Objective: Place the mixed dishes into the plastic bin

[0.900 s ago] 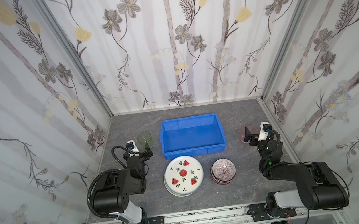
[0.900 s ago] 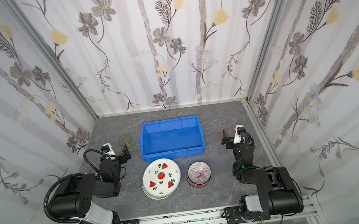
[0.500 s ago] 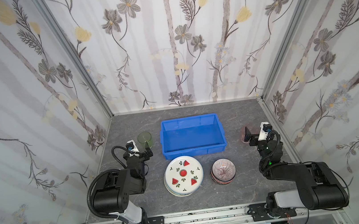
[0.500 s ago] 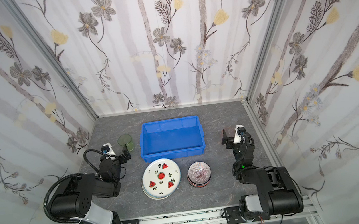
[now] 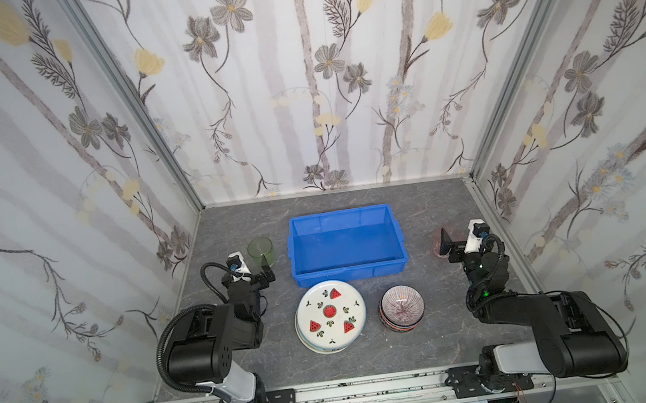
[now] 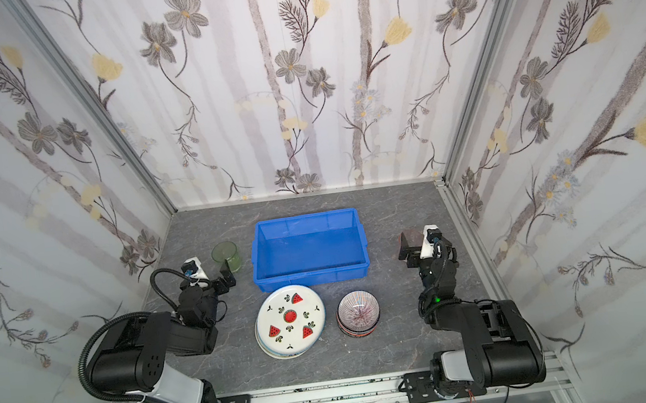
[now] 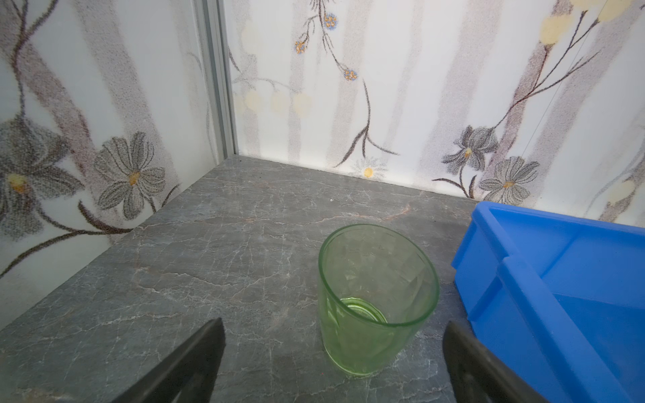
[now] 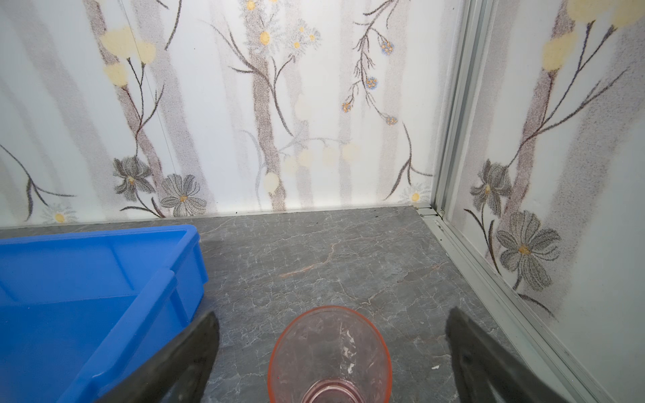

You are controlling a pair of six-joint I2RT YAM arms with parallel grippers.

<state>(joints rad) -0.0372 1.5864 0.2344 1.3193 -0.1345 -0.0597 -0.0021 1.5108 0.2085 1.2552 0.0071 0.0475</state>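
The blue plastic bin [image 5: 339, 212] [image 6: 304, 216] stands empty at mid-table. In front of it lie a stack of plates topped by the watermelon plate [image 5: 331, 321] [image 6: 291, 325] and a stack of bowls topped by a radial-striped bowl [image 5: 402, 306] [image 6: 358, 313]. A green tumbler [image 5: 261, 252] [image 7: 377, 300] stands upright left of the bin. My left gripper [image 5: 252, 267] [image 7: 334, 322] is open, and the tumbler stands ahead of and below its fingers without touching them. Right of the bin, a pink tumbler [image 5: 439, 238] [image 8: 330, 356] stands upright ahead of and below the open fingers of my right gripper [image 5: 462, 237] [image 8: 333, 312], untouched.
Flowered walls close in the grey stone table [image 5: 345, 359] on three sides, with a metal rail [image 8: 488, 279] near the pink tumbler. The bin's corner [image 7: 488, 265] lies clear of the left fingers, and its other end [image 8: 181, 279] clear of the right fingers.
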